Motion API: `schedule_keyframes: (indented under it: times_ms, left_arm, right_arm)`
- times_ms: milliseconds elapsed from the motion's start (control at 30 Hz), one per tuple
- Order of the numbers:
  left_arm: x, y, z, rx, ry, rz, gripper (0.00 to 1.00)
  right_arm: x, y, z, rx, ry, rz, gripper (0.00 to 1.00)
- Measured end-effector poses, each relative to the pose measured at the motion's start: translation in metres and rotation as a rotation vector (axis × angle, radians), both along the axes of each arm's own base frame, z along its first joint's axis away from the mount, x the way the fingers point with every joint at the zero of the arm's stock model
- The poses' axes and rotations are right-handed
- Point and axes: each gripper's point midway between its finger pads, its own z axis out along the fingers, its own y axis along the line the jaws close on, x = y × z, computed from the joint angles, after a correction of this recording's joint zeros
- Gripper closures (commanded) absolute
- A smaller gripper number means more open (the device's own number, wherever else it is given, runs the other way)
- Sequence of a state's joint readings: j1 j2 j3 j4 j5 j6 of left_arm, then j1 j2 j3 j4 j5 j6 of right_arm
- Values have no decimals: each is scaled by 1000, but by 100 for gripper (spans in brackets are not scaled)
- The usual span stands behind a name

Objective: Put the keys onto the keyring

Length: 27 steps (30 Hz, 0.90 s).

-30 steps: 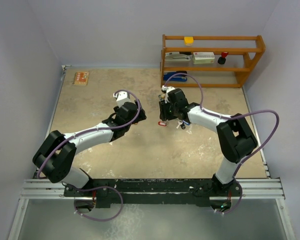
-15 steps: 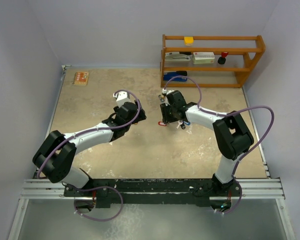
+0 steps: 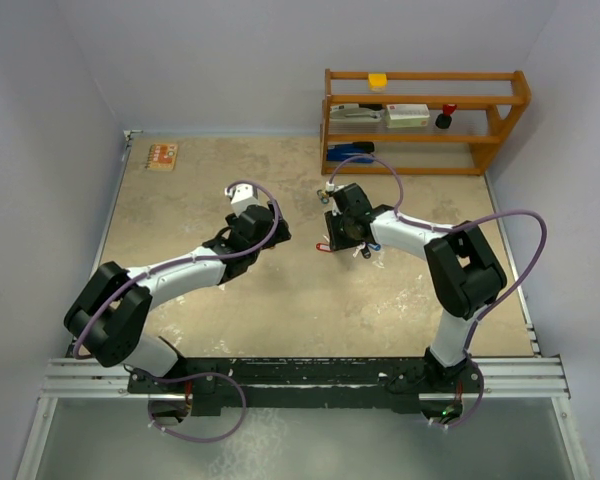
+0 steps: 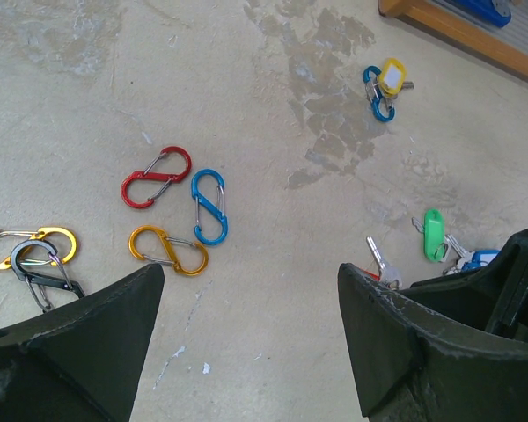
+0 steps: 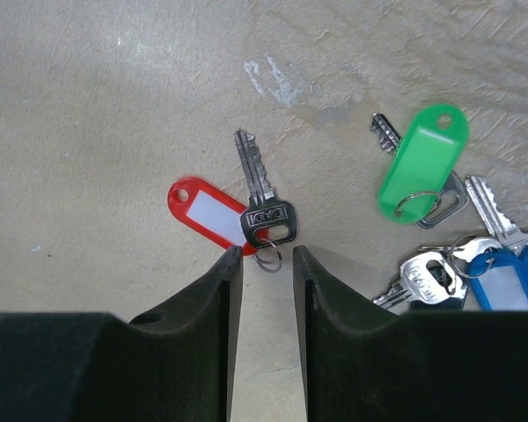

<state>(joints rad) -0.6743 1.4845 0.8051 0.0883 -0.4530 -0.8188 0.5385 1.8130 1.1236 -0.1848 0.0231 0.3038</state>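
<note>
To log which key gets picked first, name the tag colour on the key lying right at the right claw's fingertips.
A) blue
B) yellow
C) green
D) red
D: in the right wrist view, the red tag and its key lie just ahead of the right claw, while the green tag and blue tag lie off to one side.

- Right end effector (image 5: 267, 255): jaws narrowly apart, tips either side of a small split ring (image 5: 266, 260).
- The ring joins a silver key (image 5: 262, 198) and red tag (image 5: 202, 214), flat on the bench (image 5: 88, 105).
- Green-tagged key (image 5: 422, 163) and blue-tagged keys (image 5: 502, 286) lie right.
</note>
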Motion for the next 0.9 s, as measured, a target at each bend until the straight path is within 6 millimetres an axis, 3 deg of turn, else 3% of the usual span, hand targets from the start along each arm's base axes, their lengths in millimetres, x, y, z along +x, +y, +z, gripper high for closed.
schedule_keyframes:
  times_ms: [900]
  left_arm:
    - [0,0,2,-3,-4,0,23]
  right_arm:
    - [-1,-5,-2,41,42,-87,73]
